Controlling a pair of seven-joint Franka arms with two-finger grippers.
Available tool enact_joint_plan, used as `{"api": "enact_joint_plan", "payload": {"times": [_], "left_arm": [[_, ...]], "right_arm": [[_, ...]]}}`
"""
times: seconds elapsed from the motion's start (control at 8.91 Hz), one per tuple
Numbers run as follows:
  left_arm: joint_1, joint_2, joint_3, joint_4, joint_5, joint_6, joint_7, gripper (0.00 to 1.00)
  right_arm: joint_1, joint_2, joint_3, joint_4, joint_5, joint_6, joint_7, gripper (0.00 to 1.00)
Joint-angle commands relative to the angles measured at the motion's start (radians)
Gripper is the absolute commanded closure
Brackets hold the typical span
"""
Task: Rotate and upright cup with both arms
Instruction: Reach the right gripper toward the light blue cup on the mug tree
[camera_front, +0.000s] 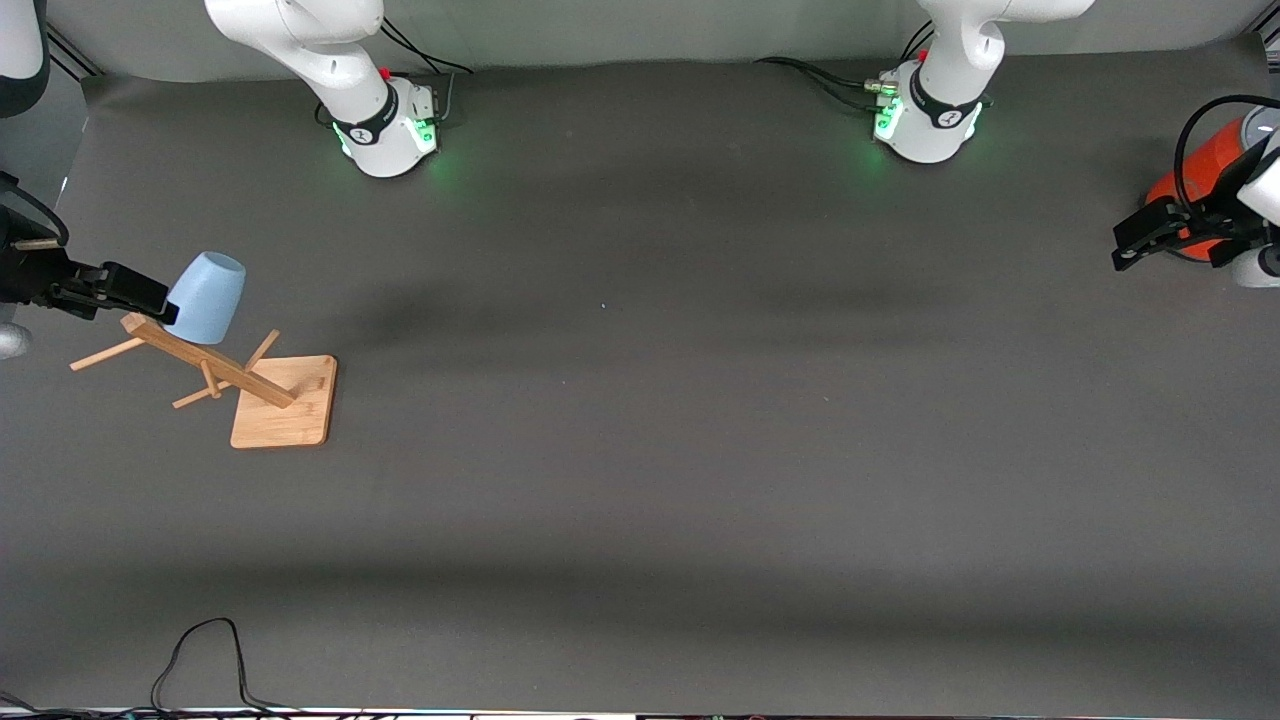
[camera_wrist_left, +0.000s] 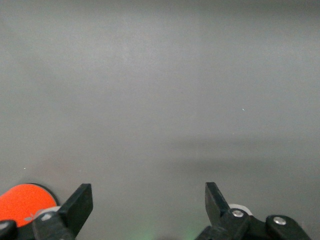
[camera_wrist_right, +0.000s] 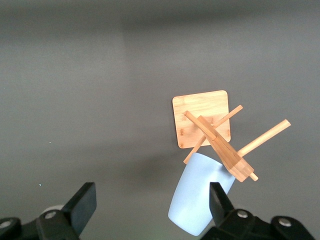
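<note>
The pale blue cup hangs mouth down and tilted on a peg of a wooden rack near the right arm's end of the table. My right gripper is open beside the cup, at the top of the rack. In the right wrist view the cup sits just inside one finger of the open right gripper, over the rack. My left gripper is open and empty at the left arm's end of the table, also shown in the left wrist view.
A large orange-red cylinder stands right by the left gripper; it also shows in the left wrist view. A black cable loops on the dark mat near the front camera's edge.
</note>
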Motion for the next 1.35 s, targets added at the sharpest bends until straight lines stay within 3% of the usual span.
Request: {"api": "enact_joint_plan", "payload": {"times": [0.0, 0.67, 1.01, 1.23], "left_arm": [[-0.023, 0.018, 0.019, 0.041, 0.007, -0.028, -0.006, 0.0], [0.023, 0.051, 0.025, 0.042, -0.001, -0.045, 0.006, 0.0], [0.014, 0.099, 0.019, 0.042, 0.005, -0.059, 0.011, 0.0], [0.012, 0.134, 0.017, 0.043, 0.007, -0.057, 0.011, 0.0]], "right_arm": [[0.012, -0.011, -0.011, -0.014, -0.002, 0.013, -0.014, 0.0], [0.002, -0.027, -0.018, -0.024, -0.006, 0.008, -0.02, 0.0], [0.013, -0.177, -0.118, -0.191, -0.017, 0.045, -0.023, 0.0], [0.013, -0.196, -0.129, -0.211, -0.017, 0.031, -0.005, 0.0]]}}
